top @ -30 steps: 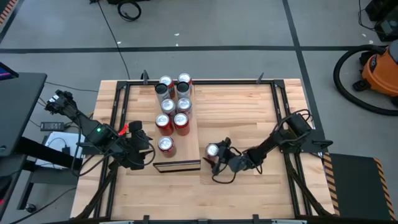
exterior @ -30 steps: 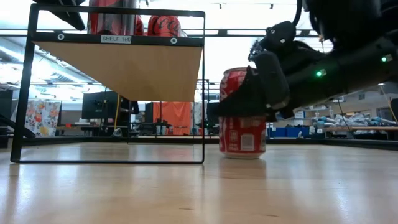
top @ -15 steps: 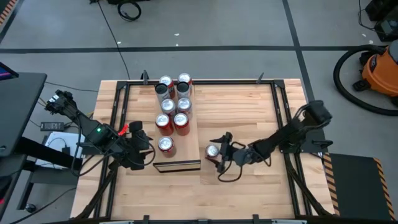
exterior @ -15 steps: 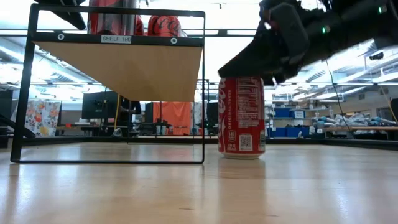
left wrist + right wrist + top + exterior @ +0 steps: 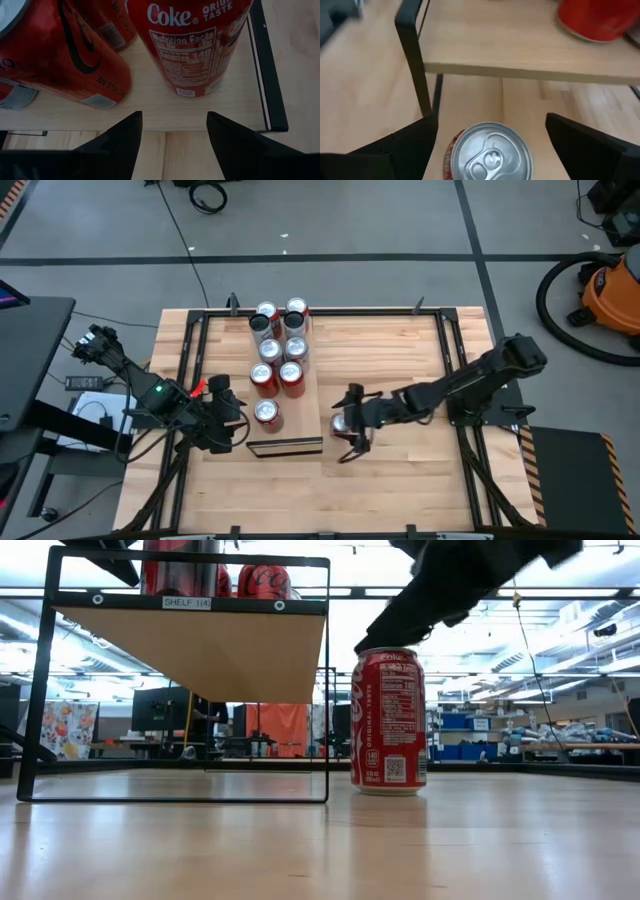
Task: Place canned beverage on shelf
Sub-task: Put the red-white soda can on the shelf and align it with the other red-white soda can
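A red canned beverage (image 5: 388, 720) stands upright on its base on the tabletop, just right of the shelf (image 5: 300, 425). The shelf is a pale wood board on a black frame, and several red and silver cans (image 5: 278, 350) stand on its top. My right gripper (image 5: 352, 421) hovers open over the can on the table. In the right wrist view its fingers stand wide on either side of the can's silver top (image 5: 490, 152), above it. My left gripper (image 5: 240, 430) waits open at the shelf's near left corner, facing a Coke can (image 5: 195, 40) on the board.
Black frame rails (image 5: 190, 380) run along the table's left and right sides (image 5: 455, 360). Bare slatted tabletop (image 5: 400, 350) lies right of the shelf. An orange vacuum (image 5: 612, 290) stands on the floor beyond the table's right edge.
My right gripper has let go of the can on the table and risen from around its middle to above its top, tipping more steeply downward. The can stays upright where it stood.
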`<state>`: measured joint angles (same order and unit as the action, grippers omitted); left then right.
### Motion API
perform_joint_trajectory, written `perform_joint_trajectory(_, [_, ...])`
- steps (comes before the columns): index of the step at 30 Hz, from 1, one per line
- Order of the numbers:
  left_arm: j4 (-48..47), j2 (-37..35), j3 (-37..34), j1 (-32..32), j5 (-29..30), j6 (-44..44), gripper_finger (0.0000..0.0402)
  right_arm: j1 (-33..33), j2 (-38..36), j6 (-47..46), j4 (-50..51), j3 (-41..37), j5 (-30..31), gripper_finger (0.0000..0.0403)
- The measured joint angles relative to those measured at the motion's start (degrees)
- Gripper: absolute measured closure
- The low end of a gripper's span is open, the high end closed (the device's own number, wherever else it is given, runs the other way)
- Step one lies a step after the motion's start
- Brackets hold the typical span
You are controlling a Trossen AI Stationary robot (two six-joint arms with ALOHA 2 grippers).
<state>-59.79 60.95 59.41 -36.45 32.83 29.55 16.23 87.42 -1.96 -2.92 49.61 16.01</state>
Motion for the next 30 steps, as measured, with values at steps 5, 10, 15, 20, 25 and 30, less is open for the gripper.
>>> perform_joint_trajectory(5, [0.0,0.0,0.0,0.0,0.0,-0.1,0.0168,-2.5,3.1,4.5,14.8,10.3,-7.6,0.0027])
perform_joint_trajectory(10, [0.0,0.0,0.0,0.0,0.0,-0.2,0.0168,-4.9,5.5,6.1,22.1,16.0,-16.0,0.0028])
perform_joint_trajectory(15, [0.0,0.0,0.0,0.0,0.0,-0.2,0.0168,-5.5,8.1,9.4,27.4,19.1,-18.5,0.0035])
perform_joint_trajectory(20, [0.0,0.0,0.0,0.0,0.0,-0.2,0.0168,-5.7,8.2,10.7,27.2,19.2,-18.9,0.0048])
perform_joint_trajectory(25, [0.0,0.0,0.0,0.0,0.0,-0.2,0.0168,-6.1,8.2,10.7,29.0,19.2,-19.1,0.0061])
perform_joint_trajectory(30, [0.0,0.0,0.0,0.0,0.0,-0.2,0.0168,-6.3,8.2,9.2,30.0,19.2,-19.1,0.008])
